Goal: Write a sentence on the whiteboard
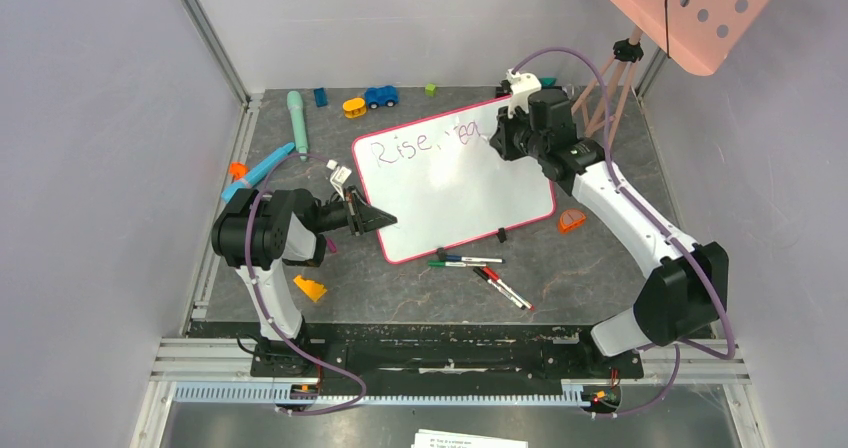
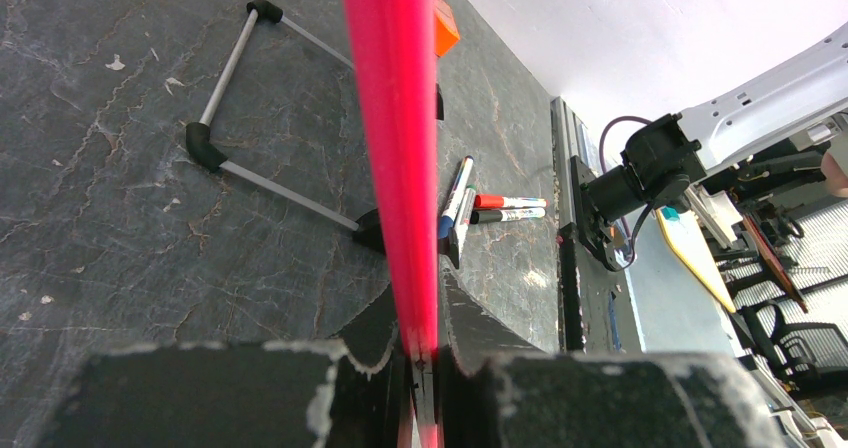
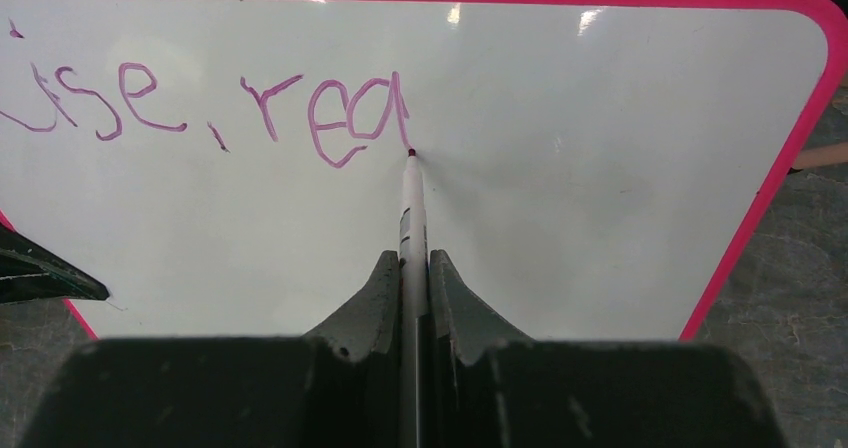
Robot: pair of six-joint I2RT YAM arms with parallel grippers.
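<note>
Nearest, loose markers (image 1: 480, 268) lie on the dark, veined worktop (image 1: 400, 293). At mid-worktop, the left hand (image 1: 385, 220) clamps the rim of the whiteboard (image 1: 450, 193). Farther back, the right hand (image 3: 410, 268) grips a marker (image 3: 410, 198), its tip touching the sentence (image 3: 330, 118), "Rise, rea". Pale walls (image 1: 100, 118) enclose all.

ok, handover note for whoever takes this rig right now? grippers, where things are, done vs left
Left gripper: shut on the near-left rim of the large white rectangular whiteboard with a pink-red rim.
Right gripper: shut on a thin white marker pen, its tip touching the board just after the last letter.
Done: purplish-pink handwriting reads "Rise, rea" along the top.
Left: that word looks unfinished, so finish it and the rest of the sentence. Most of the board is blank.
Spare markers lie on the dark table by the board's near edge.
</note>
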